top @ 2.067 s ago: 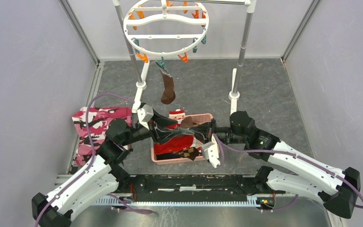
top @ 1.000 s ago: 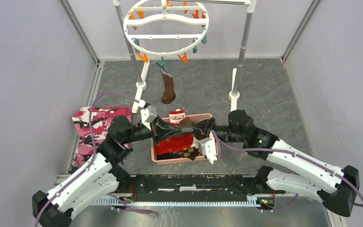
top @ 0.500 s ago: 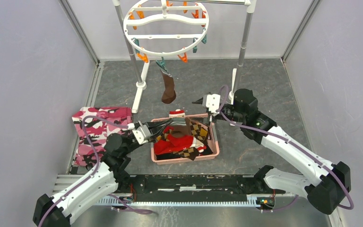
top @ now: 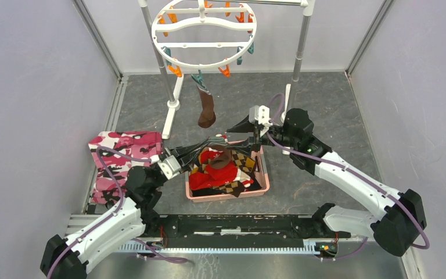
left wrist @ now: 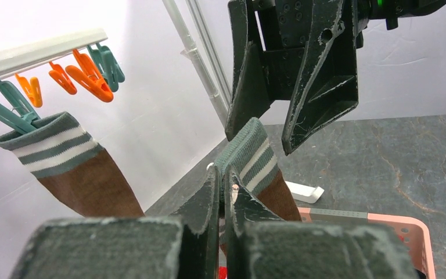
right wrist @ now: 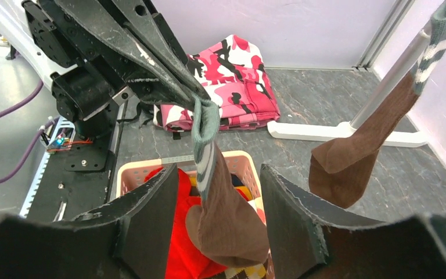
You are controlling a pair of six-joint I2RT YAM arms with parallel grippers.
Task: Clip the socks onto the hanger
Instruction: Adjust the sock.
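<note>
The white ring hanger [top: 203,35] hangs from the rack, orange and teal clips [left wrist: 90,78] round its rim. One brown sock [top: 207,110] dangles from a teal clip by its striped cuff [left wrist: 52,148]. My left gripper [top: 211,143] is shut on the striped cuff [left wrist: 255,157] of the second brown sock [right wrist: 232,221], which hangs above the pink basket [top: 264,174]. My right gripper [top: 236,131] is open and faces the left one. Its fingers [right wrist: 151,215] stand on either side of the hanging sock without touching it.
The basket holds a red sock [top: 209,177] and argyle socks [top: 232,187]. A pink camouflage cloth [top: 122,154] lies left of the basket. The rack's two poles [top: 299,52] and white feet [top: 287,107] stand behind it. Grey walls close in the left, right and back.
The right gripper let go, opened and lifted from the basket to its far side. The left gripper closed on the sock's cuff and moved slightly up and toward the back.
</note>
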